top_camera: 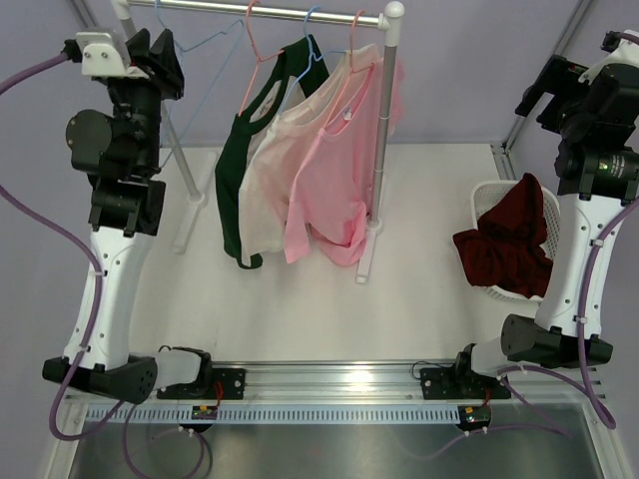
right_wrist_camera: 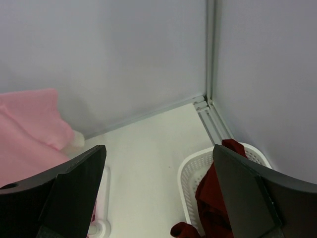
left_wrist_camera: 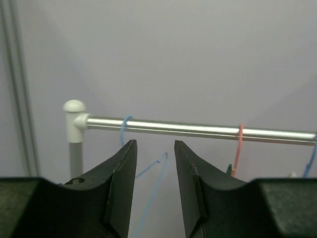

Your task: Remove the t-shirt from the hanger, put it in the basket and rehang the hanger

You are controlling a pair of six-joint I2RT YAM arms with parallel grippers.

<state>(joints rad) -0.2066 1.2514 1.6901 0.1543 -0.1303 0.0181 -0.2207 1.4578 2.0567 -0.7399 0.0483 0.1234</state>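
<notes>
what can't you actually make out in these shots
Top view: the pink t-shirt covers much of the pale shirt.
Top view: the dark red garment hides the basket interior.
Left wrist view: the left gripper blocks most of what hangs below the rail.

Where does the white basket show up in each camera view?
Top external: basket at the right side, red garment draped over it.
Left wrist: not in view.
Right wrist: basket at bottom right.
Shared landmark: pink shirt, to the left of the basket in both of those views.
</notes>
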